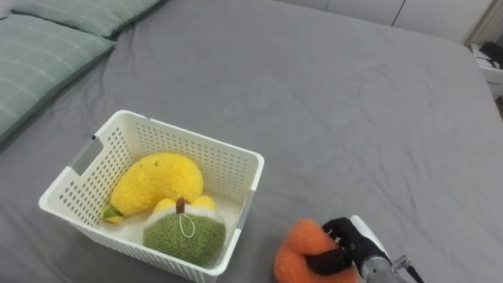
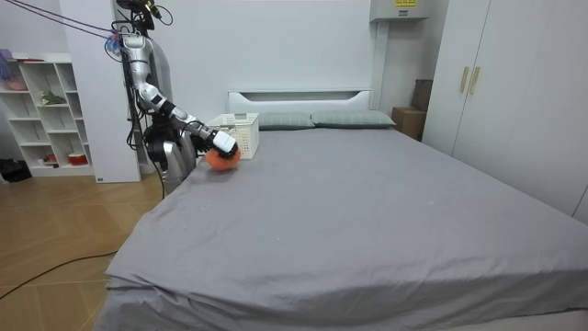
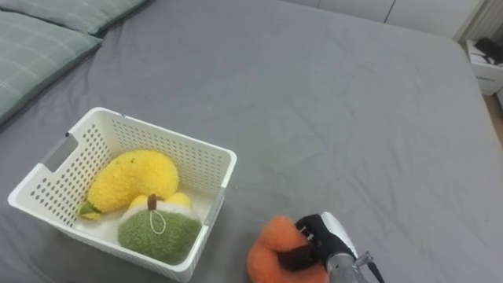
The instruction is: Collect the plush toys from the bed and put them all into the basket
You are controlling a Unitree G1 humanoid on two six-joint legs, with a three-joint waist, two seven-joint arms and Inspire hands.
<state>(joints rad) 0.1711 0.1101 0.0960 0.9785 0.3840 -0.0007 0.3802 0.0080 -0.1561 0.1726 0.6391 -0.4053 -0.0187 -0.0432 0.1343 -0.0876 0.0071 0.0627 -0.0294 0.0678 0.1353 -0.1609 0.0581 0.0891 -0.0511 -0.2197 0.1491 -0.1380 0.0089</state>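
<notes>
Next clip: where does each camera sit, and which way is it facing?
Left eye view: on the robot's head, looking down at the bed, the white basket with a yellow toy and a green toy; right hand curled round the orange toy, lower right.
Right eye view: same head, slightly aside, same downward look, same hand.
Room view: beyond the bed's foot, facing the headboard; whole robot at the room view's left.
Shared: basket, orange toy, right hand.

Fuzzy plush orange toy [image 1: 302,250], fluffy yellow plush [image 1: 153,183], perforated white plastic basket [image 1: 228,168], matt grey cloth bedsheet [image 1: 338,102]
</notes>
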